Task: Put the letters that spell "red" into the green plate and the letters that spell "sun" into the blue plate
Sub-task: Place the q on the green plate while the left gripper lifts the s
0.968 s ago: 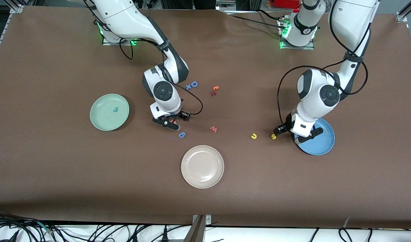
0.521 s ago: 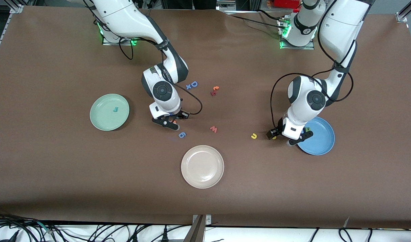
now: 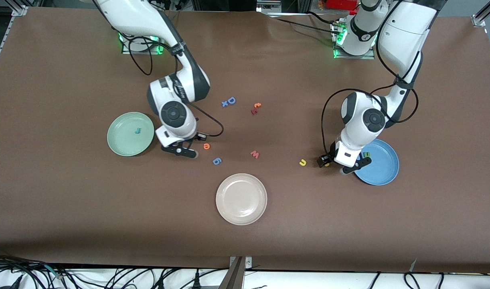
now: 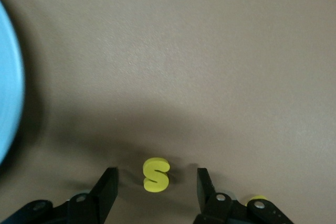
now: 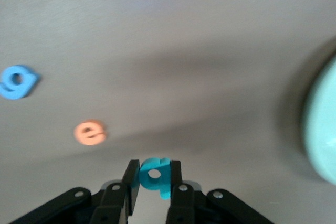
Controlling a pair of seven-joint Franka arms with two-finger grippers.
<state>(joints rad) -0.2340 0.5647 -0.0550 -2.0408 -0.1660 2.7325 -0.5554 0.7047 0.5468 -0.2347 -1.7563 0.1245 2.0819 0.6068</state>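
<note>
The green plate (image 3: 124, 140) holds the teal "r" (image 3: 137, 130). My right gripper (image 3: 184, 151) (image 5: 153, 169) is shut on the teal "d" (image 5: 155, 176), over the table between that plate's rim (image 5: 321, 129) and the orange "e" (image 3: 206, 146) (image 5: 90, 132). My left gripper (image 3: 323, 161) (image 4: 156, 176) stands open and low, its fingers (image 4: 109, 182) on either side of the yellow "s" (image 4: 156, 174) without touching it. The yellow "u" (image 3: 303, 162) lies beside it. The dark green "n" (image 3: 365, 154) lies in the blue plate (image 3: 383, 168) (image 4: 8, 77).
A blue "g" (image 3: 216, 161) (image 5: 18, 81) lies near the "e". A pinkish "w" (image 3: 254, 154) lies mid-table. A beige plate (image 3: 241, 198) sits nearer the front camera. A blue "D" (image 3: 231, 100) and orange-red letters (image 3: 256, 108) lie toward the robots' bases.
My right gripper closed on the teal "d" and carried it toward the green plate, uncovering the orange "e". My left gripper shifted off the blue plate's edge and settled around the "s".
</note>
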